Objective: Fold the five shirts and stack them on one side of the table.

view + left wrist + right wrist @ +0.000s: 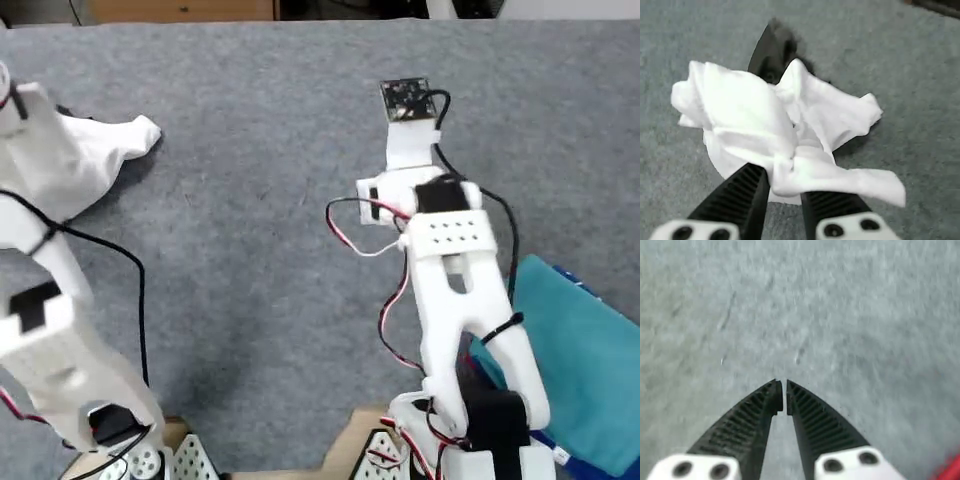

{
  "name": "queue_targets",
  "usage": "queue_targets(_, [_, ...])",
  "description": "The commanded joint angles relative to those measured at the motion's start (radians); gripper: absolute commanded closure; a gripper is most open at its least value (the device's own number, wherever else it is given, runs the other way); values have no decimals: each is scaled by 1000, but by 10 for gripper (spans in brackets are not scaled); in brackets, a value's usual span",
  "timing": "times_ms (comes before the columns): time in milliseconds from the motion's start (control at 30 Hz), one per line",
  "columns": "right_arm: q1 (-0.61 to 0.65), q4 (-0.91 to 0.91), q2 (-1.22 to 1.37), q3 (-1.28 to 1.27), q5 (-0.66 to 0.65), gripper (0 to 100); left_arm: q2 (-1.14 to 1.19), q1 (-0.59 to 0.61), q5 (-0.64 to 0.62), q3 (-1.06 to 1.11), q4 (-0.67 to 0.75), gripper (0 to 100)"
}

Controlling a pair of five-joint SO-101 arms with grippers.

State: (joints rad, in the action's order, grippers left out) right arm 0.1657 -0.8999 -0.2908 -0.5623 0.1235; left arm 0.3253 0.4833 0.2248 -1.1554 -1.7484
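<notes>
The left pincer (785, 186) pinches a crumpled white shirt (70, 165) at the upper left of the top view, likely to pull it flat; the right pincer (784, 392) hangs closed and empty over the table (250, 150); a teal shirt (590, 370) lies lower right, maybe starting the pile.

The left arm (45, 310) extends forward from its base. The left gripper (784, 177) is clamped on a bunched white shirt (755, 120): its two black ribbed fingers (737, 197) pinch a fold between them, and the cloth bulges ahead of the tips. The right arm (455, 290) stretches straight forward with its wrist pitched downward. The right gripper (785, 397) holds nothing, its ribbed fingers (747, 422) drawn together with a thin slit between the tips.
</notes>
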Motion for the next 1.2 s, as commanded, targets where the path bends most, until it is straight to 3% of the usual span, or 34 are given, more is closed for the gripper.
queue_targets(0, [16,299,-1,-125,-8,970,-248,-89,-8,54,-12,981])
queue_targets(167, [16,709,-1,-335,-8,971,-473,-292,-9,315,-12,981])
queue_targets(267, [10,850,-1,-409,-8,971,-549,-434,-63,517,-11,981])
queue_targets(433, [-8,870,97,-341,-97,971,-579,-654,-175,756,11,981])
queue_targets(600, [-148,868,361,-77,-121,971,-584,-758,-235,914,109,977])
queue_targets(767, [-137,687,613,283,-121,972,-582,-836,-334,954,84,817])
queue_targets(867, [-124,439,733,495,-121,972,-587,-838,-431,930,0,717])
queue_targets(1000, [-145,121,831,743,-121,972,-590,-769,-431,893,-12,716])
queue_targets(1167, [-140,-2,921,895,-126,972,-565,-488,-374,901,29,718])
